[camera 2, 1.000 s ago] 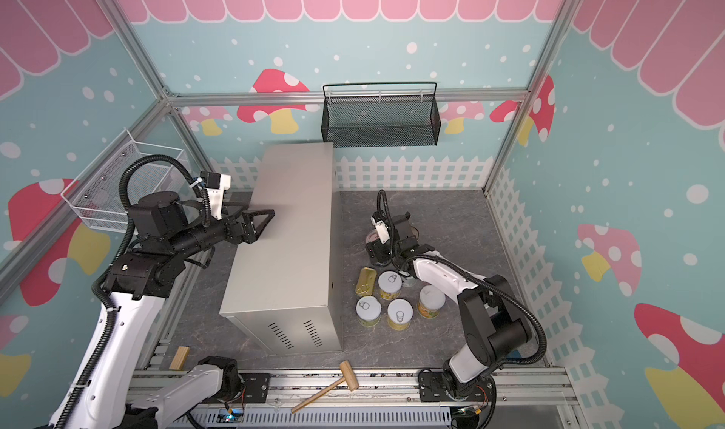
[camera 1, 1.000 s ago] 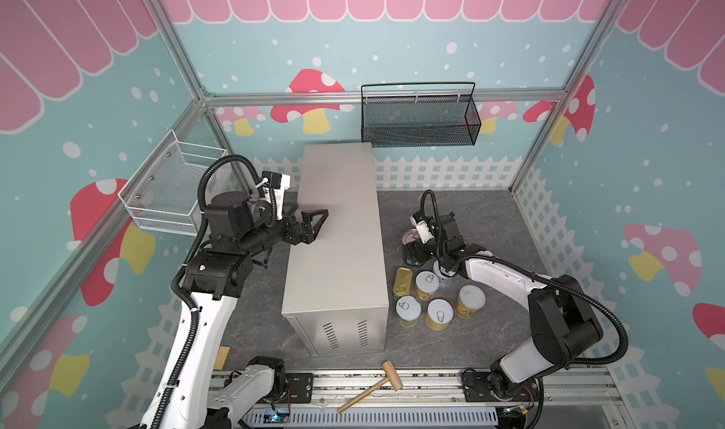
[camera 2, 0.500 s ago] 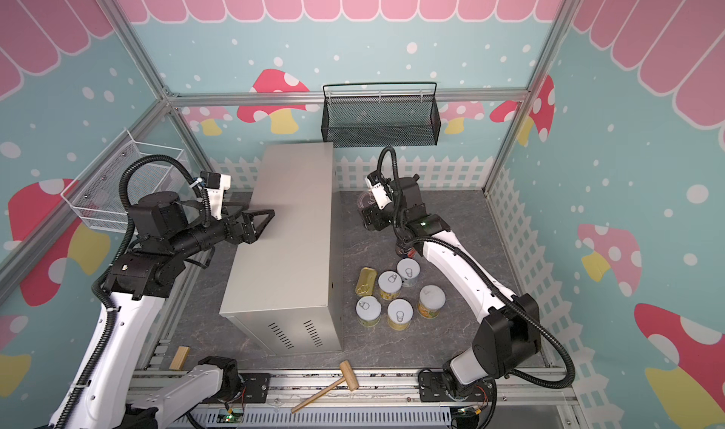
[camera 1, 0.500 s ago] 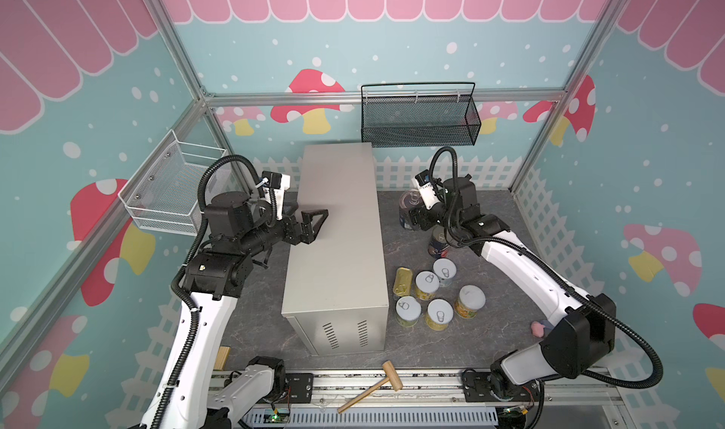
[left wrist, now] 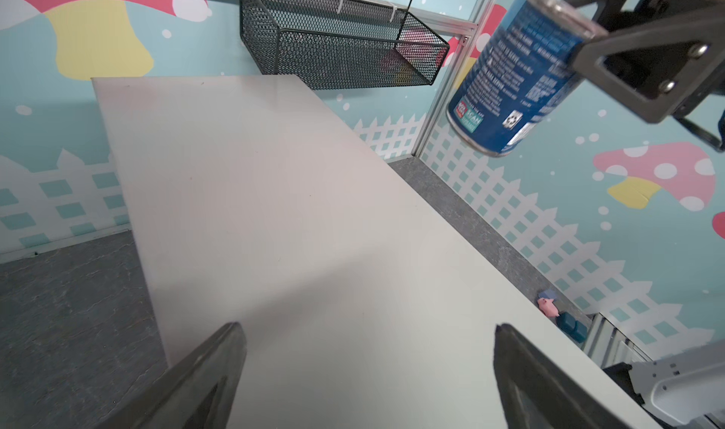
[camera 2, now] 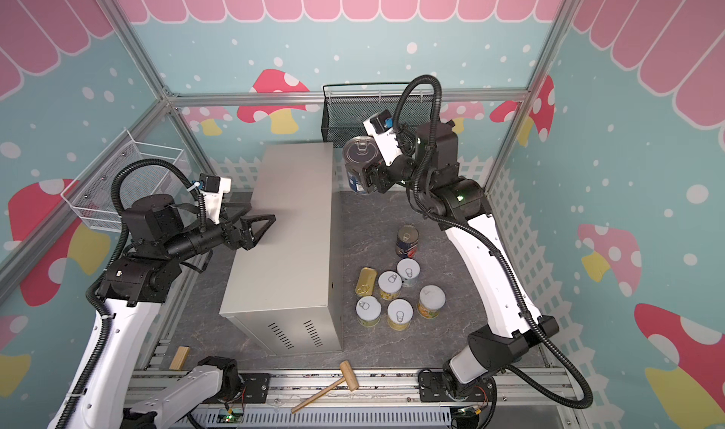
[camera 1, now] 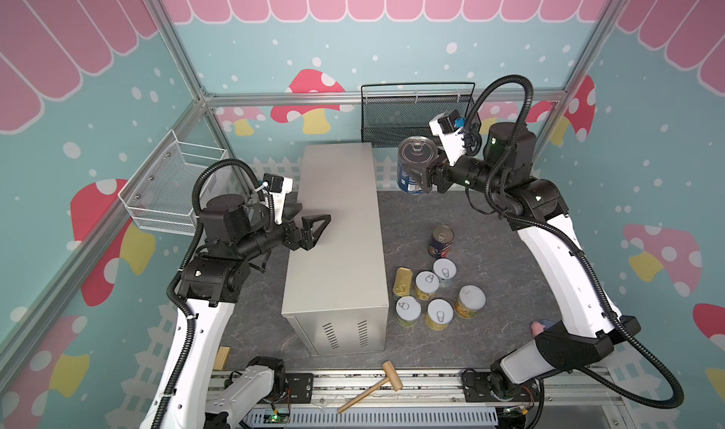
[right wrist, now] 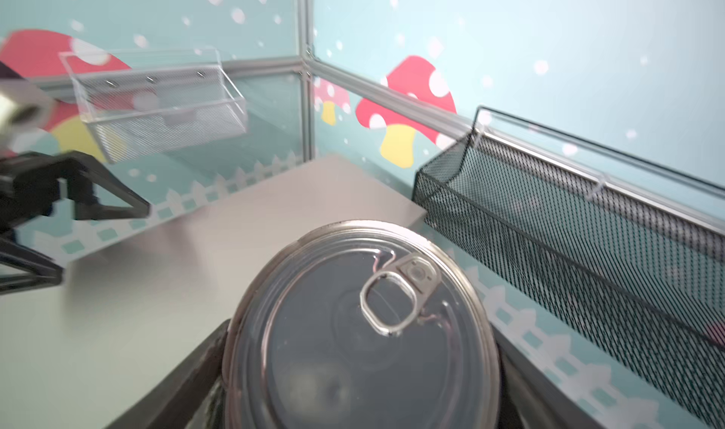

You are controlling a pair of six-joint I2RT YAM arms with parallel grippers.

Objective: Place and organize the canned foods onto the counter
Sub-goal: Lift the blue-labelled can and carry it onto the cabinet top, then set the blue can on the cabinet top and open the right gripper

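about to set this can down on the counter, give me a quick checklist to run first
1. Grip: tall blue-labelled tin clamped in the right jaws: ok.
2. Position: tin over the beige-grey metal box counter: not ok, it hangs beside the far right corner.
3. Landing spot: no tins on the counter's far end: ok.
4. Other arm: left jaws open, over the counter's left edge at mid-length, apart from the tin: ok.
5. Clearance from the black mesh basket behind the tin: cannot tell.
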